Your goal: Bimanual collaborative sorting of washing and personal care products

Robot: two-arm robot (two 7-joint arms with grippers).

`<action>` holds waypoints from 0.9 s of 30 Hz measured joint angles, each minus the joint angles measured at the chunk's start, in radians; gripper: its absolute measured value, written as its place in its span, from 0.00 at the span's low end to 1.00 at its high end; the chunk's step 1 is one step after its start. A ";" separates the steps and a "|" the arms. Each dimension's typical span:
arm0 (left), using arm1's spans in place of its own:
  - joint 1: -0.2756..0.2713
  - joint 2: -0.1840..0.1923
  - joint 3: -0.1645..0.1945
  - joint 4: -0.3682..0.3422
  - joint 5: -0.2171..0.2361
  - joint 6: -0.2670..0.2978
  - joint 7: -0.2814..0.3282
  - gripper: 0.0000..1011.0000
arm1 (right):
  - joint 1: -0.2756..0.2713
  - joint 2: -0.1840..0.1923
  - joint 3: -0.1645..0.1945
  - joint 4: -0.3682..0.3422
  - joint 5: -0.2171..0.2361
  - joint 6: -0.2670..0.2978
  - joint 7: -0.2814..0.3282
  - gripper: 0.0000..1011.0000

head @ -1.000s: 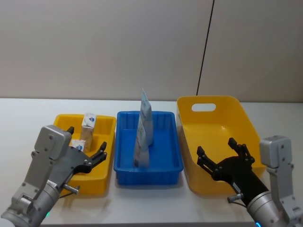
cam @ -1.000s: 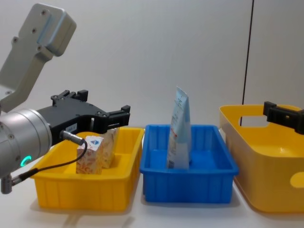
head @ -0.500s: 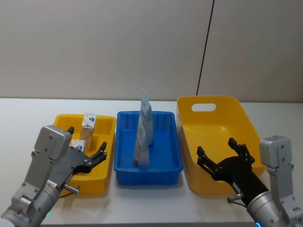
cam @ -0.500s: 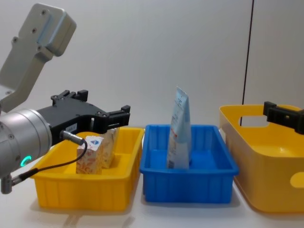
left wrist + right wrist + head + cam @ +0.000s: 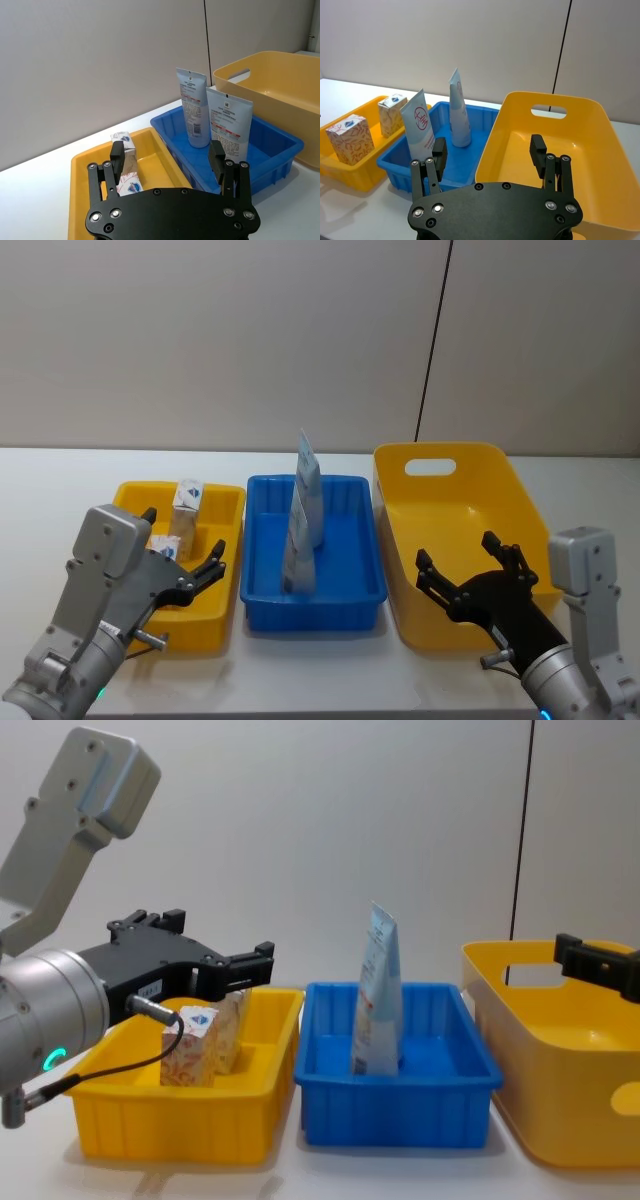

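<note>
Two light, squashy pale-blue tubes (image 5: 192, 107) stand beyond the left gripper (image 5: 166, 150) and right gripper (image 5: 488, 145), both jaws spread empty; probably pinch mid-body across the flat faces.

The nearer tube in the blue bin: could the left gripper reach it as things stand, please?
Probably yes: the left gripper hovers open beside the blue bin, and nothing covers the nearer tube.

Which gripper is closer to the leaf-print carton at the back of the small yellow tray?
Left. The left gripper hovers over that tray, short of the carton; the right gripper is over the big yellow basket, past the blue bin.
</note>
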 joint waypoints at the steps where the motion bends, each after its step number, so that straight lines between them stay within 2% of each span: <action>1: 0.000 0.000 0.000 0.000 0.000 0.000 0.000 0.99 | 0.000 0.000 0.000 0.000 0.000 0.000 0.000 0.99; 27: -0.001 -0.002 -0.006 0.000 -0.005 0.013 -0.003 0.99 | 0.000 0.000 0.000 0.000 0.000 0.000 0.000 0.99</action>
